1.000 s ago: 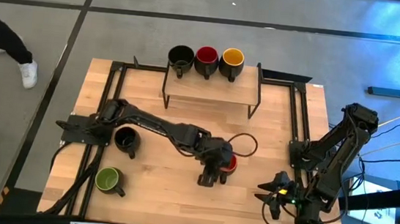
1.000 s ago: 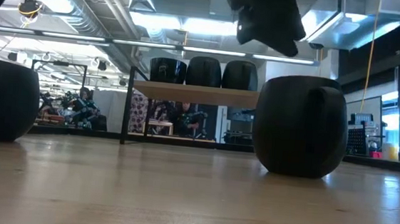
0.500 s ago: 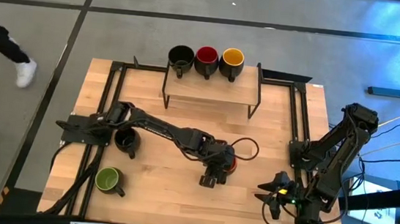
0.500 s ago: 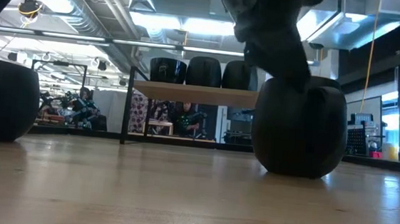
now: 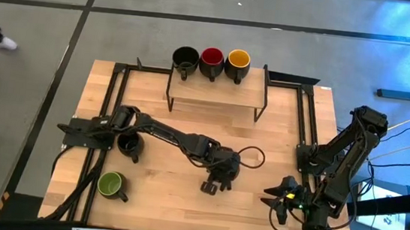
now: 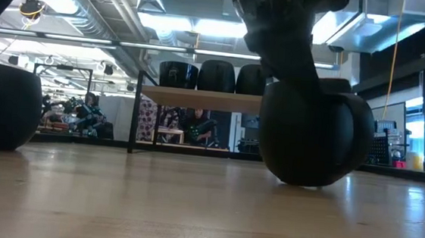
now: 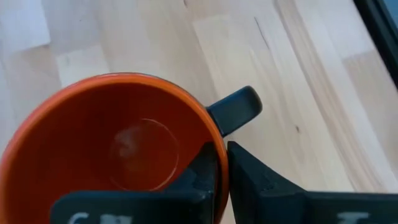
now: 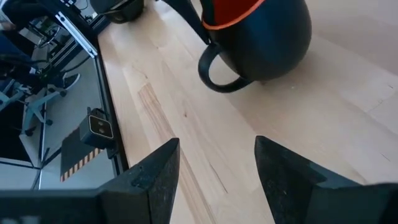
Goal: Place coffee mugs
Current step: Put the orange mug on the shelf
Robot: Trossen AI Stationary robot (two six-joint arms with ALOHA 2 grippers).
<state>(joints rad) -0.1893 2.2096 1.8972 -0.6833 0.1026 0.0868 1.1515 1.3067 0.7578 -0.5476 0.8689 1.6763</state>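
Wooden table (image 5: 182, 196); left end effector (image 7: 222, 171) around orange-red mug's (image 7: 118, 149) rim.

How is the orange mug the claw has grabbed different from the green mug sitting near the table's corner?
The orange-red mug sits mid-table with the left claw shut on its rim; the green mug stands free near the left front corner, nothing touching it. In the low view the orange-red one appears tilted, while from above the green one looks upright. Their insides differ: orange-red against green. Both are small, round, dark outside, with one handle.
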